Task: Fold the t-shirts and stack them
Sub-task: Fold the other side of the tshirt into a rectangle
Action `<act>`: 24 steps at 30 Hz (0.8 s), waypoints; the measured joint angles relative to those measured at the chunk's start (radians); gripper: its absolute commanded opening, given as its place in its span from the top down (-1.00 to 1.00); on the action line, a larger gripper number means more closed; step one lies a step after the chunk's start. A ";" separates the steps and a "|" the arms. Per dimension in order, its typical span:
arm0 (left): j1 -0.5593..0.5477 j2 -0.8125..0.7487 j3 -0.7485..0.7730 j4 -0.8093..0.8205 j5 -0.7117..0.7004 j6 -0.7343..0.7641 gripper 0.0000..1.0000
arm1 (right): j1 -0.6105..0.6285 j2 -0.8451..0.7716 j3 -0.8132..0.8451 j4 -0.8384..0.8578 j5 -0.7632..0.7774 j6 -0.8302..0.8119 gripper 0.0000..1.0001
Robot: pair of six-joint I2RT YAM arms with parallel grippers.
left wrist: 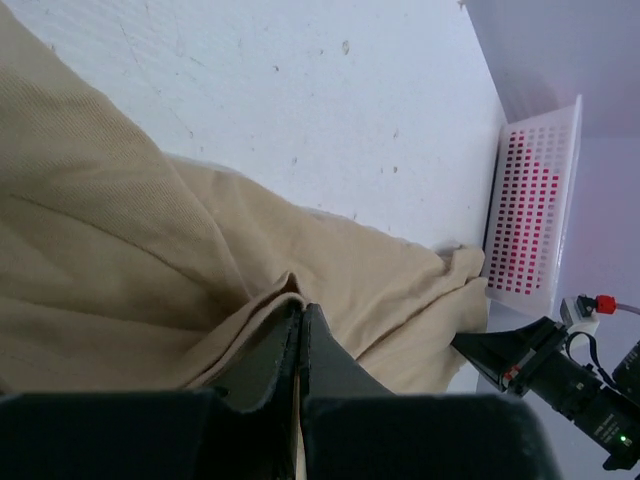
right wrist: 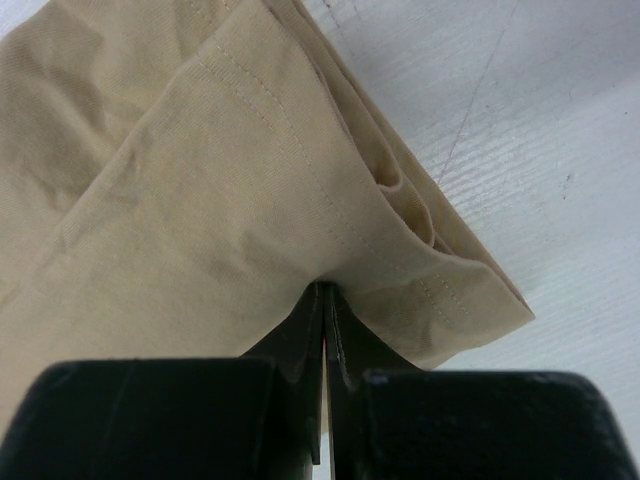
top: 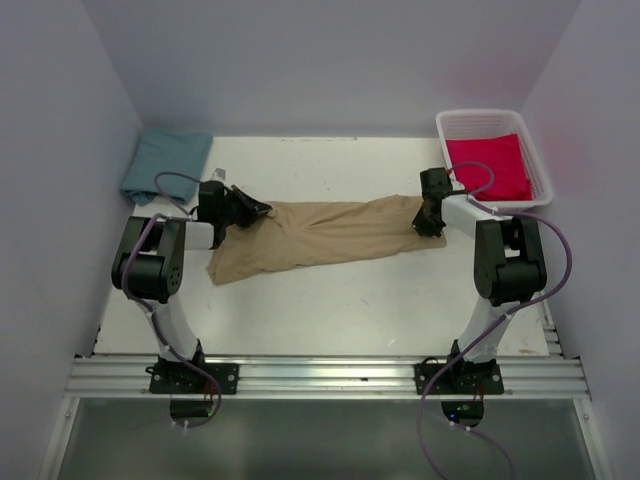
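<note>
Your left gripper [top: 262, 211] and right gripper [top: 428, 222] are each pinched shut on opposite ends of the tan t-shirt [top: 320, 240]. It's light and floppy and will probably sag in the middle, so I'd say the hemmed edges are your best hold.

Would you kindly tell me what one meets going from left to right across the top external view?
First the teal t-shirt → left claw → tan t-shirt → right claw → red t-shirt.

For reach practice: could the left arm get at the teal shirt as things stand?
Probably not yet: the left gripper is shut on the tan shirt, though the teal shirt lies nearby, uncovered.
</note>
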 measured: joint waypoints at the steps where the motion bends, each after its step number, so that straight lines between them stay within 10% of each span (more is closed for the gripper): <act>1: -0.002 0.022 0.014 -0.002 0.005 0.002 1.00 | 0.000 0.000 0.000 0.000 0.000 0.000 1.00; 12: -0.042 0.117 0.105 -0.018 0.072 0.050 0.90 | 0.000 0.000 0.000 0.000 0.000 0.000 1.00; 17: -0.051 0.119 0.120 -0.011 0.097 0.089 -0.05 | 0.000 0.000 0.000 0.000 0.000 0.000 1.00; 24: -0.054 -0.029 0.049 -0.048 -0.018 0.182 -0.41 | 0.000 0.000 0.000 0.002 0.000 -0.003 1.00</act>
